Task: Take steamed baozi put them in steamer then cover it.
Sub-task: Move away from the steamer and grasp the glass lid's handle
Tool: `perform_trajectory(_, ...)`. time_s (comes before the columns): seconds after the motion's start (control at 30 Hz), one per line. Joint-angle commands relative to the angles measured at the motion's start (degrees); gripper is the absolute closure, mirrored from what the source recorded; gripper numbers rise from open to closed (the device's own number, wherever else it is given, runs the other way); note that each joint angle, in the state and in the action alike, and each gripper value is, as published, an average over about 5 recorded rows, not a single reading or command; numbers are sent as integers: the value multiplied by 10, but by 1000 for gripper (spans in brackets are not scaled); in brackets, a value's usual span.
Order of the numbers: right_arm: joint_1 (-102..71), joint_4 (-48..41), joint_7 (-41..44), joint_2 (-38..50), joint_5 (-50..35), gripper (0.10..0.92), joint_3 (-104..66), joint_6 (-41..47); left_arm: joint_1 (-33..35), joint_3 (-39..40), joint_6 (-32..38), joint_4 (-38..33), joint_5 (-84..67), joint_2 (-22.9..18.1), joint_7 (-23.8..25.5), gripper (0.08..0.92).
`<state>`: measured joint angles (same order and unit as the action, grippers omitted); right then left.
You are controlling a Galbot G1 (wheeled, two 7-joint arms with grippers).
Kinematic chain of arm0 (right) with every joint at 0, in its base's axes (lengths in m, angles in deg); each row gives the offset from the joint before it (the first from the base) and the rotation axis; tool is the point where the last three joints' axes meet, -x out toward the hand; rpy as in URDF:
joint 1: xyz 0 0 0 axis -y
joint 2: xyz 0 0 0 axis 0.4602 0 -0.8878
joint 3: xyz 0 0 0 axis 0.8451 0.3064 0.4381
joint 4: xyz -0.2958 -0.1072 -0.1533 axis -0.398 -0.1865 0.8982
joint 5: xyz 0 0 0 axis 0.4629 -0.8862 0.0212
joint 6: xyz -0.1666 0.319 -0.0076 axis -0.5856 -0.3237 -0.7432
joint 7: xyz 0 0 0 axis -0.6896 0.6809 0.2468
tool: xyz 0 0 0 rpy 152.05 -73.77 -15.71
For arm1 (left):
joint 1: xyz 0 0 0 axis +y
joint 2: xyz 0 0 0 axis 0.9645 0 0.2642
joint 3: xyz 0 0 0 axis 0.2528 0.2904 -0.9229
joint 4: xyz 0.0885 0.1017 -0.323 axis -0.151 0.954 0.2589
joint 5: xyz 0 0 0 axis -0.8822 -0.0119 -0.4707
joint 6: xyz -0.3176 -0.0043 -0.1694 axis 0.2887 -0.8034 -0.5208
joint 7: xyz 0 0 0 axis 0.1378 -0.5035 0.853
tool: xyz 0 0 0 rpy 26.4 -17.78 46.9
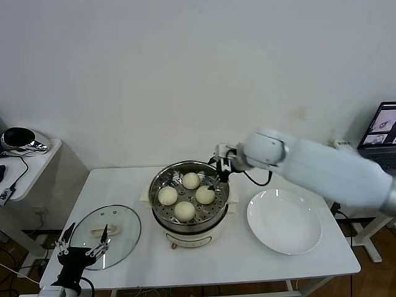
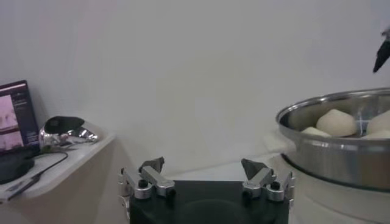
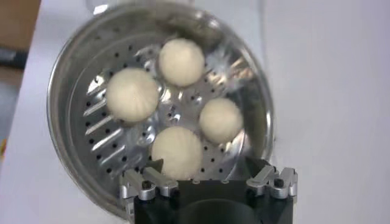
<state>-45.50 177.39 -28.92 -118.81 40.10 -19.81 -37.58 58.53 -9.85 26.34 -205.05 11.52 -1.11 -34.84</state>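
The left end effector [image 1: 80, 249] hangs at the desk's [image 1: 210, 263] front left corner, its fingers spread apart and holding nothing, just at the near rim of the cover [image 1: 105, 237]. That cover, a clear glass lid with a cream bar handle, lies flat on the desk near the left edge, apart from the steamer [image 1: 189, 197]. From the left wrist view the same end effector [image 2: 206, 175] shows both fingertips wide apart, with the steamer's steel wall [image 2: 329, 155] rising beside it.

The steamer stands at the middle of the desk, toward the back edge, uncovered. All four steamed baozi [image 1: 185, 211] sit on its perforated tray, set in a diamond and close together.

The right end effector [image 1: 220, 170] hovers over the steamer's back right rim, fingers parted and empty. In its wrist view the end effector [image 3: 209, 181] looks straight down on the tray, the four baozi [image 3: 132, 94] lying free below it.

A white plate [image 1: 284, 221] rests bare near the desk's right edge, just beside the steamer.
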Motion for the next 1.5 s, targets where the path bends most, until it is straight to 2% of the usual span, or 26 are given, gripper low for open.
perform_trajectory(0.03, -490, 85, -270, 52, 53, 203, -430, -270, 0, 2, 1, 8, 3, -7, -3, 177)
perform_trajectory(0.2, -688, 81, -260, -55, 170, 203, -650, -356, 0, 13, 8, 23, 15, -16, -16, 177)
perform_trajectory(0.33, -775, 103, -220, -187, 246, 203, -778, -374, -3, 25, 24, 51, 58, -21, -42, 177)
perform_trajectory(0.5, -865, 160, -174, -295, 259, 203, -883, -346, -4, 7, 101, 118, 286, -6, -65, 177)
perform_trajectory(0.6, -917, 183, -177, -317, 257, 203, -923, -330, 5, -37, 135, 160, 461, 19, -75, 177)
perform_trajectory(0.73, -962, 201, -202, -330, 242, 203, -969, -310, 32, -70, 150, 208, 624, 75, -98, 177)
perform_trajectory(0.87, -989, 214, -224, -329, 215, 203, -1005, -293, 16, -79, 168, 248, 740, 89, -131, 177)
perform_trajectory(1.23, -998, 210, -267, -337, 176, 203, -1059, -296, -112, -6, 159, 325, 788, 112, -109, 177)
perform_trajectory(1.5, -1003, 207, -275, -340, 166, 203, -1075, -305, -169, 24, 153, 373, 767, 125, -101, 177)
